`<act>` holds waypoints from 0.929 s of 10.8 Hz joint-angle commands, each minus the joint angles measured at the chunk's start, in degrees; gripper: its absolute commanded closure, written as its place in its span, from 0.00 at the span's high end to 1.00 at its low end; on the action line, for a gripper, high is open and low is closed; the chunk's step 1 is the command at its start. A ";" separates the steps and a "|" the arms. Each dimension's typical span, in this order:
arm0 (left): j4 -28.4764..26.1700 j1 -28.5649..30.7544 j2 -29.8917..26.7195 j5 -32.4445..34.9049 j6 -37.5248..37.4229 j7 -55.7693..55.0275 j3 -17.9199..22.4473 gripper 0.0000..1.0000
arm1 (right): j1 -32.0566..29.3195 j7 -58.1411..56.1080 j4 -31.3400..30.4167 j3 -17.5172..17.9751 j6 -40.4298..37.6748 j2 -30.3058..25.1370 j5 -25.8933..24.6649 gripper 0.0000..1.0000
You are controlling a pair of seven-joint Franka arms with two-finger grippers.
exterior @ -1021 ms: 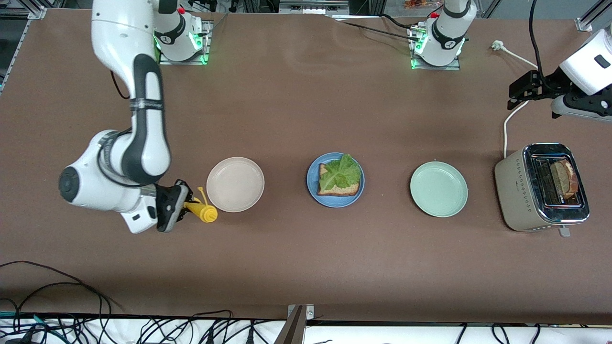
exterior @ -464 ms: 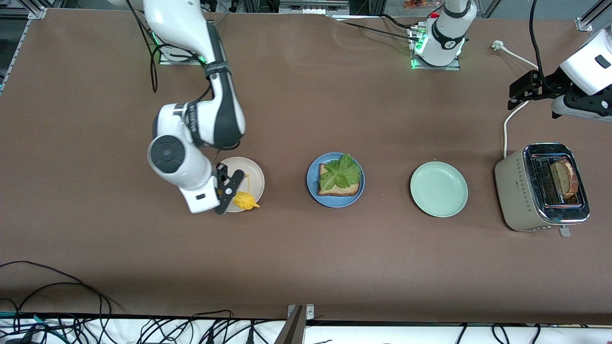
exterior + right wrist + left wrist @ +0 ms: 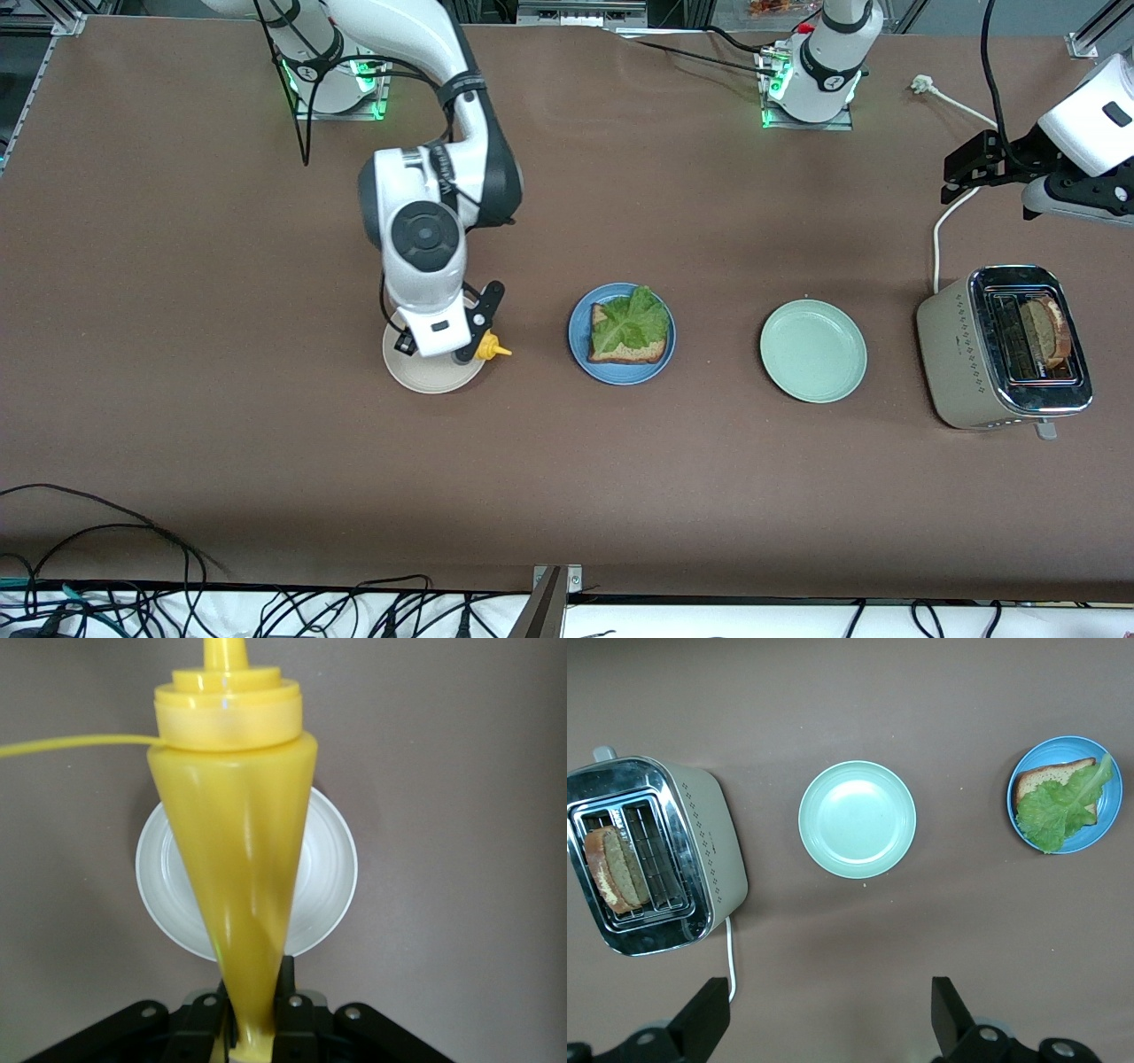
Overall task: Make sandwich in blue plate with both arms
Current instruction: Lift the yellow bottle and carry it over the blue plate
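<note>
Yellow sauce bottle [image 3: 490,348] pinched near its base in the right tool [image 3: 474,341], nozzle pointing toward the blue plate [image 3: 578,345], carried in the air over the rim of the cream plate [image 3: 416,376]. Blue plate mid-counter [image 3: 567,487], between cream plate and green plate [image 3: 812,351]; on it one bread slice [image 3: 627,354] topped by a lettuce leaf [image 3: 629,322]. Second slice [image 3: 1045,330] upright in the toaster [image 3: 961,354] at the left arm's end of the counter. Left tool [image 3: 966,164] spread wide, empty, waiting up in the air above the toaster cord [image 3: 948,211]. Step in hand, by judgement: bringing sauce to the lettuce. To do well: carry the bottle across until nozzle sits over the leaf centre, not the plate rim; tip nozzle downward before any squeeze; keep height low enough to avoid splatter yet clear of the ruffled leaf. Grip looks narrow and low on a tapered body, so slip or swing possible; slow rotation advised. Loose cap tether [image 3: 80,745] trailing from the collar, best kept off the food. Squeeze gently, short line only, then lift away before swinging off. Top slice from toaster likely next for the left arm.
</note>
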 commanded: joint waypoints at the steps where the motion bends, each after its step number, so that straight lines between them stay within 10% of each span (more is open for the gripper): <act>1: 1.15 0.42 0.24 -0.20 -0.78 0.38 -0.15 1.00 | 5.51 5.37 10.83 -4.33 -8.41 9.36 -6.66 0.00; 10: 1.15 0.42 0.24 -0.29 -0.78 0.38 -0.15 1.00 | 11.68 12.60 20.10 -4.06 -18.64 20.19 -14.34 0.00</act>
